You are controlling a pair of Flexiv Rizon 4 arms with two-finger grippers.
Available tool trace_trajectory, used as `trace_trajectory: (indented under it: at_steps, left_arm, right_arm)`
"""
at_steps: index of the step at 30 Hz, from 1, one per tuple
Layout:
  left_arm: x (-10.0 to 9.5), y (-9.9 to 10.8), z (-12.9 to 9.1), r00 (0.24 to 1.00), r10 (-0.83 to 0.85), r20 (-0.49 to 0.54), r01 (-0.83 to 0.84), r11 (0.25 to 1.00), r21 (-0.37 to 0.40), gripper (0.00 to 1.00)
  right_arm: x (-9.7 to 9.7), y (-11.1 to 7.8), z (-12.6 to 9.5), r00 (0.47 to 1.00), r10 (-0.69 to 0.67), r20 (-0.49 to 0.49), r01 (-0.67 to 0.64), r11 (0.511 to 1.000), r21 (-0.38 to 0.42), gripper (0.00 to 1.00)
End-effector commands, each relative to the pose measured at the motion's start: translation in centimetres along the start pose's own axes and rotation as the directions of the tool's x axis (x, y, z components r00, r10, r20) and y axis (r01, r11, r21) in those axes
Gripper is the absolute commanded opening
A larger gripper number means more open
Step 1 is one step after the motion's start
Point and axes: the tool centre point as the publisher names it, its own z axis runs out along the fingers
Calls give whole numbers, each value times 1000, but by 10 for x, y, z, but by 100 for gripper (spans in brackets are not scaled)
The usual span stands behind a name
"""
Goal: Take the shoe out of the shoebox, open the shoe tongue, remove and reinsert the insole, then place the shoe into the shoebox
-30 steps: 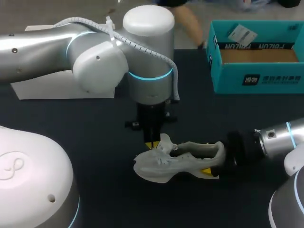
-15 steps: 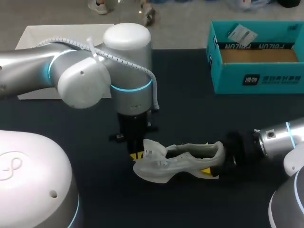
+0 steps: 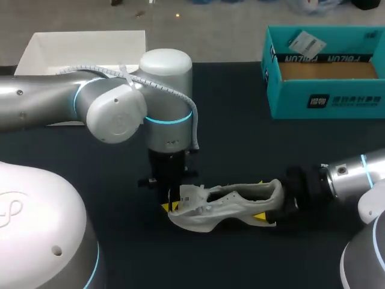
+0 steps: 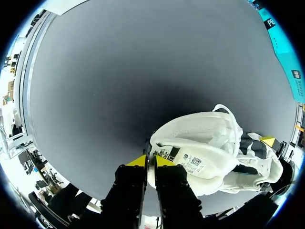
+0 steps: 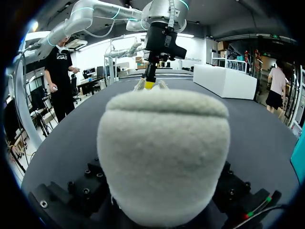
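A white shoe [image 3: 225, 205] lies on the black table with its toe pointing left. My right gripper [image 3: 265, 200] is shut on its heel, a yellow tip showing on each side. In the right wrist view the fuzzy heel [image 5: 164, 152] hides those fingers. My left gripper [image 3: 172, 205] stands upright at the toe end. Its fingers [image 4: 137, 161] are almost together, with the edge of the labelled tongue [image 4: 183, 160] in the narrow slit between them. The tongue [image 3: 190, 194] is folded forward toward the toe. The teal shoebox [image 3: 325, 96] stands open at the back right.
A white box lid [image 3: 84, 45] lies at the back left, behind my left arm [image 3: 114, 111]. Bare black table lies between the shoe and the shoebox and in front of the shoe.
My left gripper has moved left and lower, drawing the tongue forward over the toe. The shoe opening now stands wider. The right arm has held still.
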Motion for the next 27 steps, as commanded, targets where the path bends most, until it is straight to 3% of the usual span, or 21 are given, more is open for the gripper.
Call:
trace_trajectory:
  at_steps: [1,2,3,11,15,17,18,19,21,24,27]
  left_arm:
    - [7,-5,4,1000,16,8,-16,1000,-10,81]
    - [8,-4,3,1000,25,7,-25,1000,-11,98]
    - [8,-4,2,1000,27,7,-27,1000,-11,100]
    - [7,1,-19,995,97,-32,-96,995,20,100]
    - [10,10,-44,927,370,-56,-363,926,107,100]
    - [13,17,-55,811,581,-72,-567,810,147,100]
    - [14,23,-62,710,701,-68,-683,708,177,100]
    - [15,27,-65,649,759,-43,-740,644,193,100]
    - [18,41,-77,462,885,55,-867,437,241,100]
    - [18,56,-96,164,966,198,-950,100,296,100]
    - [20,60,-114,-24,964,265,-945,-108,308,100]
  right_arm:
    - [-2,-7,6,1000,1,3,-1,1000,3,0]
    - [-2,-7,6,1000,1,3,-1,1000,3,0]
    - [-2,-7,6,1000,1,3,-1,1000,3,0]
    - [-2,-7,6,1000,1,3,-1,1000,3,0]
    - [-2,-7,6,1000,1,3,-1,1000,3,0]
    - [-2,-7,6,1000,1,3,-1,1000,3,0]
    - [-2,-7,6,1000,1,3,-1,1000,3,0]
    - [-2,-7,6,1000,1,3,-1,1000,3,0]
    - [-2,-7,6,1000,1,3,-1,1000,3,0]
    - [-2,-7,6,1000,1,3,-1,1000,3,0]
    - [-2,-7,6,1000,1,3,-1,1000,3,0]
